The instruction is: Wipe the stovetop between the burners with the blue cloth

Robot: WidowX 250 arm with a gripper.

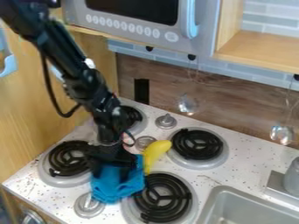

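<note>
Left: black coil burner. Next, the gripper is down at the blue cloth, between burners; its opening or grip cannot be determined. Yellow banana just right of the cloth; sink farther right.

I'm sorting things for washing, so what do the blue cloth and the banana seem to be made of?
The blue cloth looks like soft, matte fabric, going by its bunched folds. The banana looks like smooth plastic, given its even bright yellow, though a real peel isn't ruled out.
</note>
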